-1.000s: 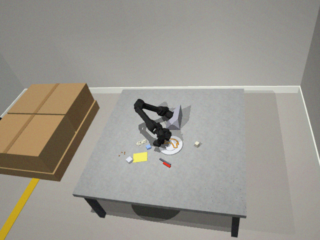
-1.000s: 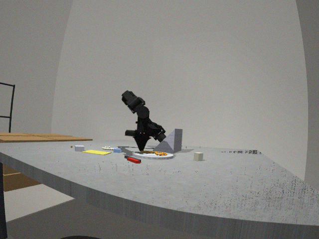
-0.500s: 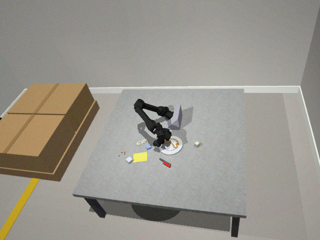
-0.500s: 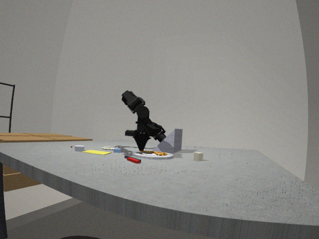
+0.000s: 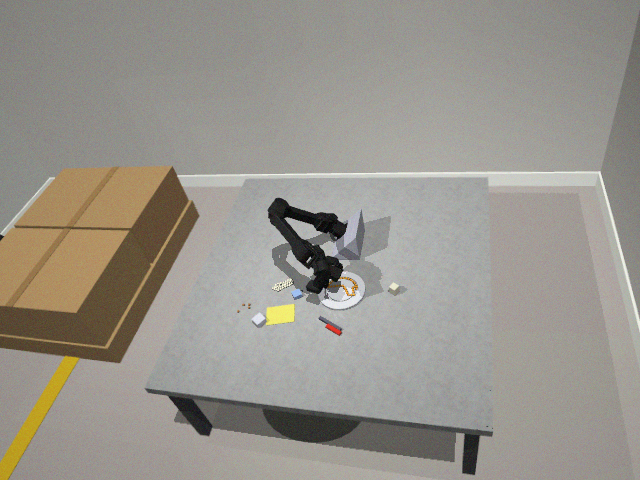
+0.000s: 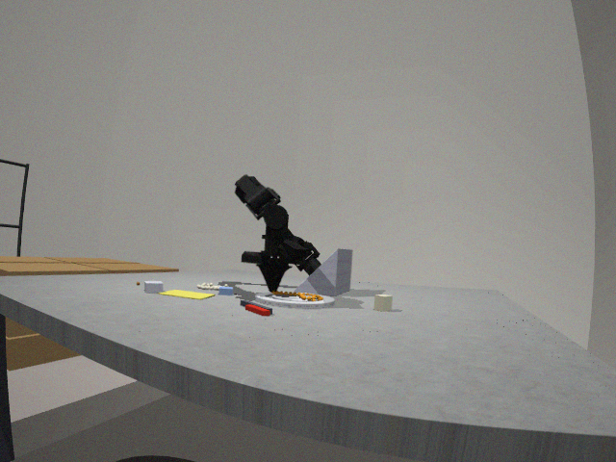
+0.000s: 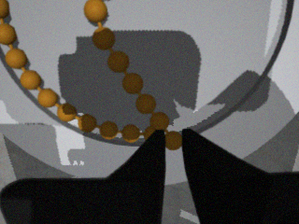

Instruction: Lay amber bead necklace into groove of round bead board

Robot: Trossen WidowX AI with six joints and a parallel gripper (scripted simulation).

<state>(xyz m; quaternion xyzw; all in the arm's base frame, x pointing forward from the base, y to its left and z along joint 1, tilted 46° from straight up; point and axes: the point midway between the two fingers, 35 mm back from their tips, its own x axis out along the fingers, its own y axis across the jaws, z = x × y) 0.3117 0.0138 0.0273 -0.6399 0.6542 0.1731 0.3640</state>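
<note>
The round white bead board (image 5: pixel 338 306) (image 6: pixel 323 302) (image 7: pixel 234 56) lies on the table; its groove shows as a dark ring in the wrist view. The amber necklace (image 5: pixel 355 285) (image 6: pixel 314 297) (image 7: pixel 47 97) lies on it. In the wrist view one strand curves along the ring at lower left, and another cuts diagonally across the inside; they meet at my fingertips. The ring's right side shows no beads. My gripper (image 5: pixel 327 293) (image 6: pixel 272 290) (image 7: pixel 172 137) is shut on a necklace bead, low over the board's left part in the top view. Bead depth in the groove is unclear.
A lilac wedge (image 5: pixel 351 245) (image 6: pixel 343 270) stands behind the board. A cream block (image 5: pixel 393 288) (image 6: pixel 383 302) is right. A red-and-dark stick (image 5: pixel 333 329) (image 6: pixel 258 310) lies in front. Left are a blue block (image 5: pixel 296 293), yellow sheet (image 5: pixel 280 314), white block (image 5: pixel 258 319) and pale beads (image 5: pixel 282 284).
</note>
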